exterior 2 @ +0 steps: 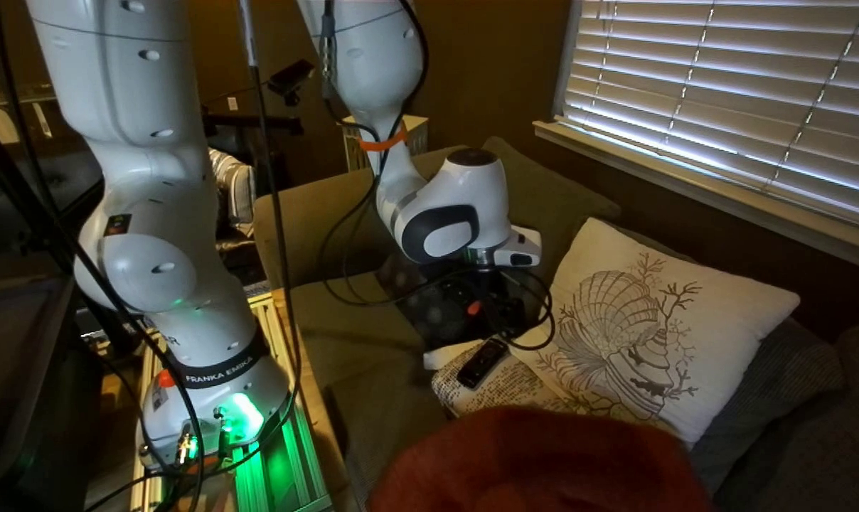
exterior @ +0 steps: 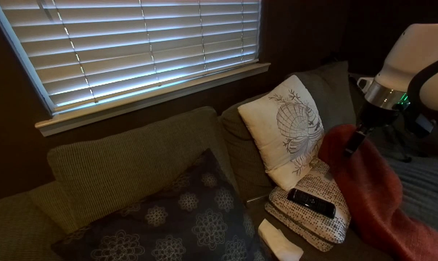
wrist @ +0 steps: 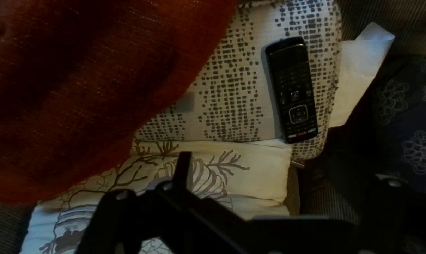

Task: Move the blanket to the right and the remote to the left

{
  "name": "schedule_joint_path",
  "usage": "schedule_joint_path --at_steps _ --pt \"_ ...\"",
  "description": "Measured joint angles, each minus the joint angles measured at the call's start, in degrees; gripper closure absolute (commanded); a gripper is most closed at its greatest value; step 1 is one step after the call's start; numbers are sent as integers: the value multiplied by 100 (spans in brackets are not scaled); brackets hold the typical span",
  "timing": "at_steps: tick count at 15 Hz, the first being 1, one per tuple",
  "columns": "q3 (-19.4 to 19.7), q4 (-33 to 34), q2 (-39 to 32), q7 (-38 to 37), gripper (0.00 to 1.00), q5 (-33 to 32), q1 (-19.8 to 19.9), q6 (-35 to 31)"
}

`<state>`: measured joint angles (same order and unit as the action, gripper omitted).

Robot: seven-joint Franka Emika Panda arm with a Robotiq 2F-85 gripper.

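The rust-red blanket [exterior: 373, 195] lies draped over the right part of the couch in an exterior view. It also fills the near edge in an exterior view [exterior 2: 543, 462] and the upper left of the wrist view [wrist: 93, 88]. The black remote [exterior: 311, 203] lies face up on the dotted cushion. It shows in an exterior view [exterior 2: 482, 363] and in the wrist view [wrist: 293, 90]. My gripper [wrist: 260, 167] is open and empty above the cushions. Its left finger shows over the shell pillow; the right one is lost in dark. Neither finger visibly touches the blanket or remote.
The white shell pillow [exterior: 289, 127] leans against the couch back. The folded dotted cushion [exterior: 324, 181] lies before it. A white cloth or paper [exterior: 279, 241] lies beside the cushion. A dark flowered pillow [exterior: 190, 214] sits further along. Loose cables [exterior 2: 543, 327] hang round the wrist.
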<state>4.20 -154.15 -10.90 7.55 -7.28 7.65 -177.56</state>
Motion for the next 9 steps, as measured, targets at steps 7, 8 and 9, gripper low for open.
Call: schedule_joint_path --at_steps 7,8,9 --pt "-501 -288 634 244 0 582 777 68" --pt "-485 -309 729 282 0 585 845 110" --pt "-454 -303 817 324 0 585 907 180"
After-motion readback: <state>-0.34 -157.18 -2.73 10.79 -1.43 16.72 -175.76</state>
